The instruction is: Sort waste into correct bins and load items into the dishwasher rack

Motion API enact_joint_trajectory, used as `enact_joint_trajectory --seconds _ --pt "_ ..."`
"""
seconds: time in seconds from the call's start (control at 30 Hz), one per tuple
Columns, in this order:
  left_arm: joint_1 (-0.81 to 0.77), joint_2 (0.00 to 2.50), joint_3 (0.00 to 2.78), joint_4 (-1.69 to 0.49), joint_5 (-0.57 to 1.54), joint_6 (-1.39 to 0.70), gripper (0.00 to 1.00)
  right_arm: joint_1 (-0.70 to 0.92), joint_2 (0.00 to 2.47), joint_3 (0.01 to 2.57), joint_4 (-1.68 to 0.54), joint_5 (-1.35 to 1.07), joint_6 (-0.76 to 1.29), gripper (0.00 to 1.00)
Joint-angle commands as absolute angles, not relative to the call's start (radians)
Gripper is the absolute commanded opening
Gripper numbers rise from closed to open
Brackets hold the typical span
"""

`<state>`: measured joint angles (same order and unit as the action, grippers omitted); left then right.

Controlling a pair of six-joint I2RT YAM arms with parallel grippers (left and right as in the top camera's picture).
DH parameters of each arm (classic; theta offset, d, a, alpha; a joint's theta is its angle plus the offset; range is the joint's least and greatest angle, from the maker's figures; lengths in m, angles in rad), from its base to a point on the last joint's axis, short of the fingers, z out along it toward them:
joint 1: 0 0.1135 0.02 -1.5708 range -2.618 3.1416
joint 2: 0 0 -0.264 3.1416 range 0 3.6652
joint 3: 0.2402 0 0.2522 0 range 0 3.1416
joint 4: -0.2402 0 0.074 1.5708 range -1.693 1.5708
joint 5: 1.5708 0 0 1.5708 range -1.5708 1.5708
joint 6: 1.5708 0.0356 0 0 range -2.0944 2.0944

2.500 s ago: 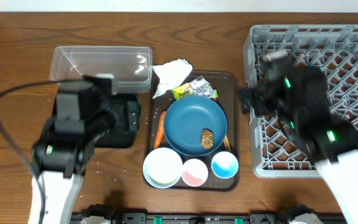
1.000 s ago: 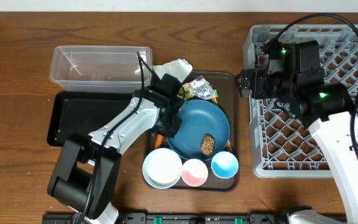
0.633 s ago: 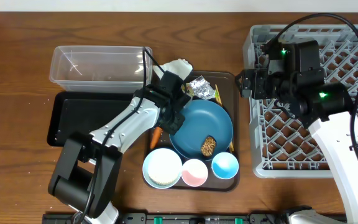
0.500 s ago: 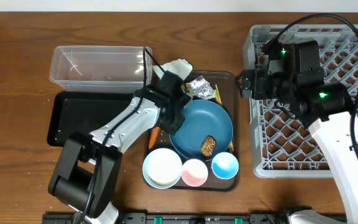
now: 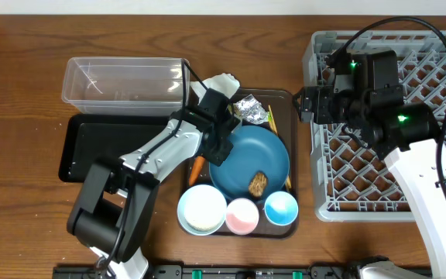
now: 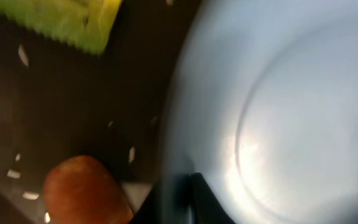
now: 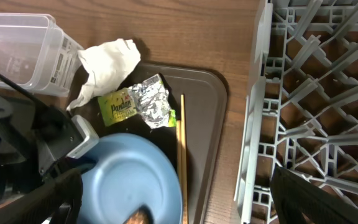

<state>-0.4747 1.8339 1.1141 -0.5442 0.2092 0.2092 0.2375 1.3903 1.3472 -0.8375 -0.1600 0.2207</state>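
Observation:
My left gripper [image 5: 217,147] [image 6: 179,186] is shut on the left rim of the dark blue dish [image 5: 250,155] [image 6: 291,112] [image 7: 135,180]. The dish lies on the brown serving tray [image 5: 286,116] and carries a brown food lump [image 5: 258,183]. An orange carrot [image 5: 197,166] [image 6: 82,190] lies just left of the grip. Behind the dish are the snack wrapper [image 5: 248,111] [image 7: 135,102] and the white napkin [image 5: 217,84] [image 7: 107,62]. The chopsticks [image 7: 181,143] lie along the dish's right side. My right gripper [image 5: 304,115] [image 7: 174,177] hangs open and holds nothing, at the left edge of the grey rack [image 5: 440,70] [image 7: 303,93].
The clear tub [image 5: 122,81] stands at the back left with the black tray [image 5: 107,143] in front of it. A white bowl [image 5: 203,209], a pink cup [image 5: 242,215] and a light blue cup [image 5: 280,207] line the serving tray's front. Rice grains [image 6: 22,56] dot the tray.
My left gripper has closed on the dish's rim, and the dish has shifted slightly. The left arm's elbow swung a little. The right arm has held still over the last second.

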Motion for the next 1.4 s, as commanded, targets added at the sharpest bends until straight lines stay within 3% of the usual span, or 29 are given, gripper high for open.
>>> enact_joint_trajectory --seconds 0.0,0.43,0.7,0.93,1.2,1.37 --pt "-0.476 1.830 1.121 -0.568 0.183 0.235 0.06 0.228 1.381 1.367 -0.838 -0.154 0.231 0.91" --pt "-0.336 1.572 1.253 -0.721 0.119 0.099 0.06 0.228 1.381 1.367 -0.838 -0.154 0.231 0.91" --pt "-0.230 1.326 1.261 -0.921 -0.407 0.064 0.06 0.228 1.381 1.367 -0.831 -0.154 0.231 0.91" --pt "-0.229 1.171 1.261 -0.940 -0.906 -0.099 0.06 0.228 1.381 1.367 -0.797 -0.154 0.231 0.92" --pt "-0.251 1.315 1.136 -0.967 -1.152 -0.153 0.06 0.228 1.381 1.367 -0.782 -0.154 0.231 0.91" --pt "-0.331 1.422 1.115 -0.912 -1.483 -0.144 0.06 0.228 1.381 1.367 -0.781 -0.154 0.231 0.92"
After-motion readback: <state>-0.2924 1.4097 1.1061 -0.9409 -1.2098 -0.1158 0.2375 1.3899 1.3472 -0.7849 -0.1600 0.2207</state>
